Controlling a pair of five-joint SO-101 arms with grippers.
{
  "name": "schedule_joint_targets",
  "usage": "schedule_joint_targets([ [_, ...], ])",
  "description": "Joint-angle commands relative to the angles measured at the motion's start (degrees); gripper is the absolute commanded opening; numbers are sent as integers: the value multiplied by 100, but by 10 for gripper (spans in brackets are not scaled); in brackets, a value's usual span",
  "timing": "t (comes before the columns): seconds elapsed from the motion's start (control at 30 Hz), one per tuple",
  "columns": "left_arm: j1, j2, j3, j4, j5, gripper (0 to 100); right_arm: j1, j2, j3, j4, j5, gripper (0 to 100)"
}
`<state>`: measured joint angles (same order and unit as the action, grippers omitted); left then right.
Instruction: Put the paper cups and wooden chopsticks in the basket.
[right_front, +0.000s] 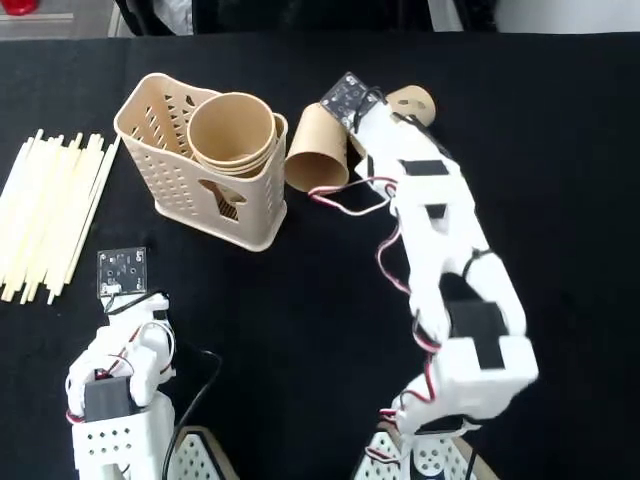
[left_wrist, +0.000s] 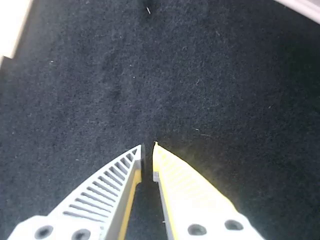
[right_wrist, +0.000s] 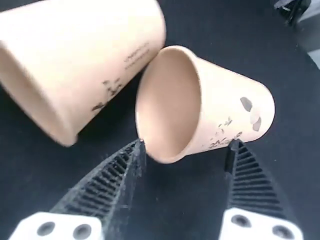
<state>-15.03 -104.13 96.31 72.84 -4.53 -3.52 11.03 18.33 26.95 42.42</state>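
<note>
A beige slotted basket (right_front: 175, 185) stands at the back left and holds stacked paper cups (right_front: 232, 130). To its right, one paper cup (right_front: 315, 150) lies on its side, and another cup (right_front: 412, 103) lies behind the right arm (right_front: 430, 210). In the right wrist view my right gripper (right_wrist: 185, 147) is open, its fingers on either side of the rim of a lying cup (right_wrist: 215, 115), beside the second cup (right_wrist: 75, 60). Wooden chopsticks (right_front: 50, 215) lie in a loose bundle at the far left. My left gripper (left_wrist: 148, 146) is shut and empty above the black cloth.
The left arm (right_front: 120, 385) sits folded at the front left, short of the chopsticks. Black cloth covers the whole table (right_front: 300, 320). Red and white cables (right_front: 345, 205) hang along the right arm, close to the basket's right side.
</note>
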Motion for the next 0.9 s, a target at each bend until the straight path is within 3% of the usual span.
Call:
schedule_joint_targets([
  [0.0,4,-9,110,0,-9,54,167,312,-655,-132,-88,270],
  [0.1,4,-9,110,0,-9,54,273,567,-840,-308,-79,266],
  [0.37,4,-9,110,0,-9,54,334,831,-145,-2084,-70,261],
  [0.47,4,-9,110,0,-9,54,422,813,119,-2488,-70,186],
  [0.6,4,-9,110,0,-9,54,580,813,321,-2875,-97,14],
  [0.87,4,-9,110,0,-9,54,695,277,892,-3033,-132,12],
])
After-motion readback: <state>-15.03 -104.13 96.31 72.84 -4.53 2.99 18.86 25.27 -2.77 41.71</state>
